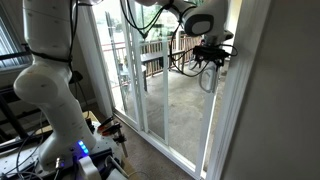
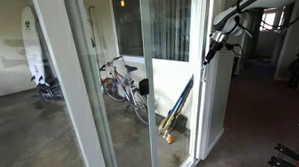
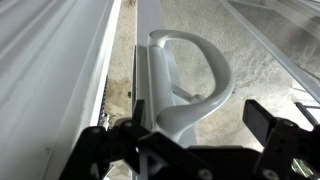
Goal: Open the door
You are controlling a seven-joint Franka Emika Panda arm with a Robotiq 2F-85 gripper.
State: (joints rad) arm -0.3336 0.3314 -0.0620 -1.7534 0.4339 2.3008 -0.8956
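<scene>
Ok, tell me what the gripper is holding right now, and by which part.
Nothing is clamped yet. The black gripper is open, its fingers straddling one end of the grey D-shaped loop handle on the white-framed sliding glass door.

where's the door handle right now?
Centre of the wrist view: the handle sits on the white edge frame of the door, its lower end between the open jaws of the gripper.

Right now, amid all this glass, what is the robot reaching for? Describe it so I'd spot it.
Find the tall sliding glass door in its narrow white frame. On its edge, just by the gripper, sits a grey D-shaped loop handle. The neighbouring glass panel has the same white frame but no handle.
</scene>
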